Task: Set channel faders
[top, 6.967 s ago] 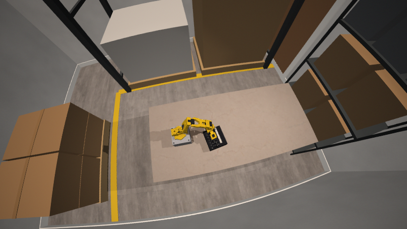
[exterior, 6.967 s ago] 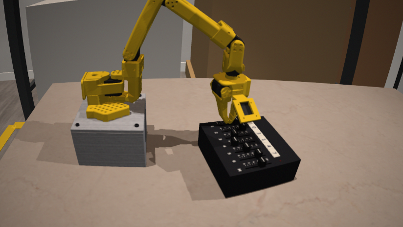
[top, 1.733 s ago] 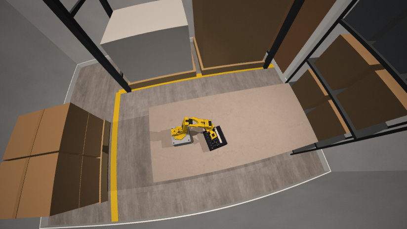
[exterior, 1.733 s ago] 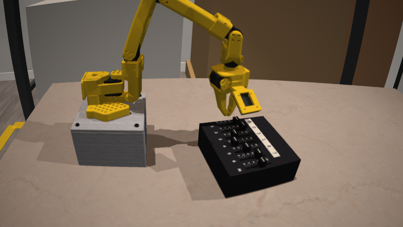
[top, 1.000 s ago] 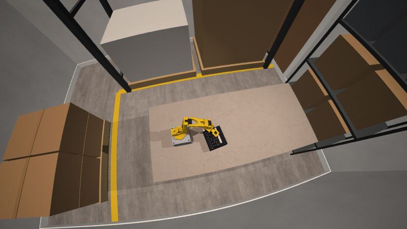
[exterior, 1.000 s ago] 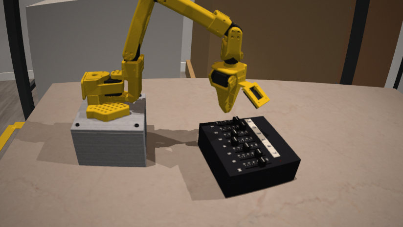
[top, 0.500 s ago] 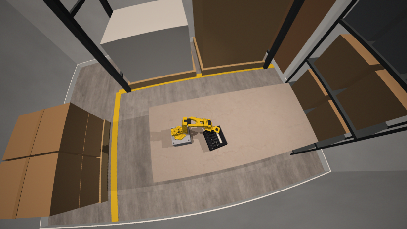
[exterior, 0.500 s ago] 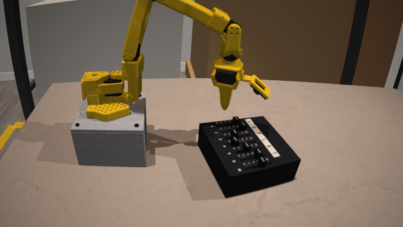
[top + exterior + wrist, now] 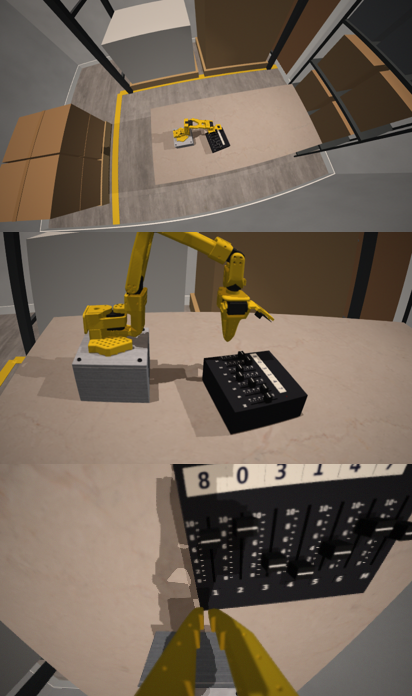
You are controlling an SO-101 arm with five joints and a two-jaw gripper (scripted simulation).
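Storage surroundings frame the scene: cardboard boxes (image 9: 54,161) at one side, black shelving (image 9: 343,115) with more boxes at the other, and a yellow floor line (image 9: 115,161) bordering a beige marbled tabletop (image 9: 331,433). Nearest in the exterior view, the black desk (image 9: 259,416) lies flat on the tabletop, turned at an angle to its edges. Seven faders run across its top face, numbered 1 to 6 with a last one marked M in the wrist view. Cap 1 (image 9: 210,540) sits near the 8 mark, cap 2 (image 9: 247,528) close to the top of its slot, caps 3 (image 9: 276,563) and 4 (image 9: 300,570) low, cap 5 (image 9: 334,550) about mid-travel, cap 6 (image 9: 376,527) high. The M cap is cut by the frame edge. A white tape (image 9: 280,475) above the slots reads 8, 0, 3, 1, 4, with a further digit cropped. Beside the desk, a grey block (image 9: 112,381) carries the yellow arm (image 9: 138,272). The arm reaches over from the block, and the tool (image 9: 229,337) hangs point-down above the desk's far end, on the fader 1 side, clear of the caps. Its jaws are clenched together with nothing between them. Behind stand a grey crate (image 9: 100,275) and a brown panel (image 9: 288,269).
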